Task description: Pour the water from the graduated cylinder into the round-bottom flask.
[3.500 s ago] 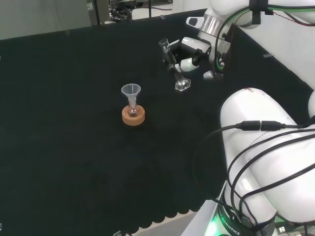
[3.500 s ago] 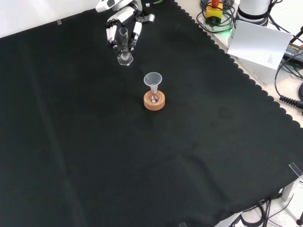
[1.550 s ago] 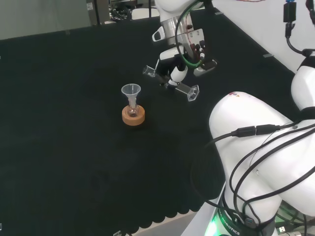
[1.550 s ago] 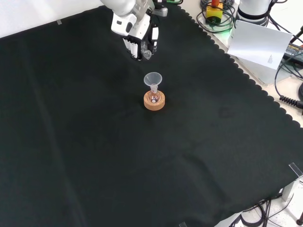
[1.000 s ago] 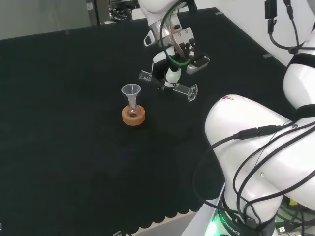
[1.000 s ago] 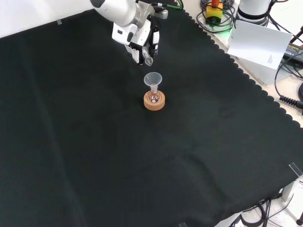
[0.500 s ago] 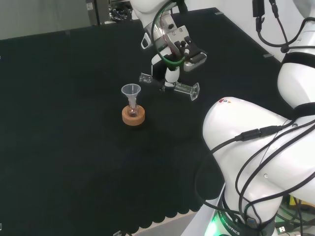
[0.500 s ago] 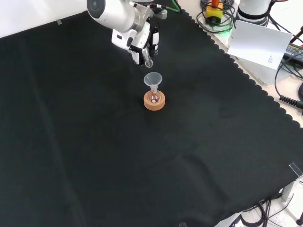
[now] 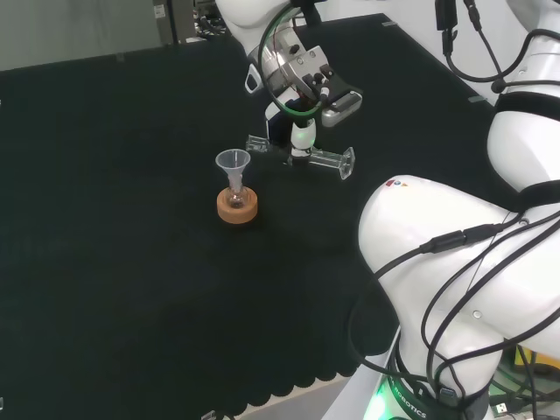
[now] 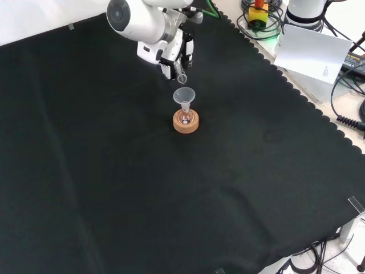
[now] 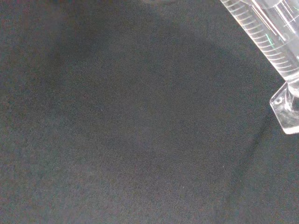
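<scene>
- Hand (image 9: 300, 131) has its fingers curled round the graduated cylinder (image 9: 302, 156), gripping it about mid-length; in the front view the hand (image 10: 171, 54) is seen from above with the fingers wrapped over the tube.
- Graduated cylinder lies nearly level in the grip. In the head view its mouth end sticks out to the left of the hand and its flat clear foot to the right.
- Wrist view: the ribbed, marked tube and its clear foot (image 11: 286, 109) are close by the palm, held above the black cloth (image 11: 117, 121).
- Change from 3.5 s ago: then the cylinder stood upright, with the hand around it farther up in the head view. It is now lowered a little, tipped over and carried toward the flask.
- Change over the last second: the cylinder has gone from a clear slant to almost horizontal, and its mouth has moved nearer the funnel.
- Funnel (image 9: 233, 164) sits just below and left of the cylinder's mouth in the head view; in the front view the funnel (image 10: 184, 96) is just nearer the camera than the hand. Mouth and funnel rim are near but apart.
- Round-bottom flask (image 10: 185, 116) stands under the funnel on a cork ring (image 10: 186, 123), unmoved through all frames.
- Water level in the cylinder and any stream: cannot tell.
</scene>
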Controlling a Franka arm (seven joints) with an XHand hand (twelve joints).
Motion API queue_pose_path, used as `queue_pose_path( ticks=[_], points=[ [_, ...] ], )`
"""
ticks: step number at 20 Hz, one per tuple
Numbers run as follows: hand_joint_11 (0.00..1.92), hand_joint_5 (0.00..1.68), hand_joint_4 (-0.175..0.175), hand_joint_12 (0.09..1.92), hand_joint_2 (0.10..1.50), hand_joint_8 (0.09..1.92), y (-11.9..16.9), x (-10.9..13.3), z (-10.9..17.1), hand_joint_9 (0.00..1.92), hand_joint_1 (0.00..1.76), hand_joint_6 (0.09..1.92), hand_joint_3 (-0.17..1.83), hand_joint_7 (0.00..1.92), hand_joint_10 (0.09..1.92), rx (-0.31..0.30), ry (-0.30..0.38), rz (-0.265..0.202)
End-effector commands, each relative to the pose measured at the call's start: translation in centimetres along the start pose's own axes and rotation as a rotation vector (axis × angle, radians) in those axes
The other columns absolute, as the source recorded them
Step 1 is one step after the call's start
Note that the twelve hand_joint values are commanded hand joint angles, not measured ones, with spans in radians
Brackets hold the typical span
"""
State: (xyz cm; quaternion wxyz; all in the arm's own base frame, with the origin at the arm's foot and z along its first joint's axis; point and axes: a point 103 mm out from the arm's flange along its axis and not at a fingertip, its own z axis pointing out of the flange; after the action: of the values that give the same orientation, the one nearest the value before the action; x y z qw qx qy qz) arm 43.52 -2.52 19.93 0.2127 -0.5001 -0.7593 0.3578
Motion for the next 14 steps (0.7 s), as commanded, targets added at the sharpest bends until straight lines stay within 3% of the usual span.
queue_pose_path(
  ticks=[1, 14],
  points=[
    [1.12, 0.92, -0.175, 0.85, 1.13, 1.06, 0.1, 0.8, -0.6, 1.4, 1.26, 1.07, 0.0, 0.97, 0.15, 0.041, -0.035, 0.014],
    [1.13, 0.92, -0.175, 0.85, 1.13, 1.06, 0.4, 1.8, -1.6, 1.41, 1.26, 1.07, 0.0, 0.97, 0.15, 0.142, -0.102, 0.067]
  ],
)
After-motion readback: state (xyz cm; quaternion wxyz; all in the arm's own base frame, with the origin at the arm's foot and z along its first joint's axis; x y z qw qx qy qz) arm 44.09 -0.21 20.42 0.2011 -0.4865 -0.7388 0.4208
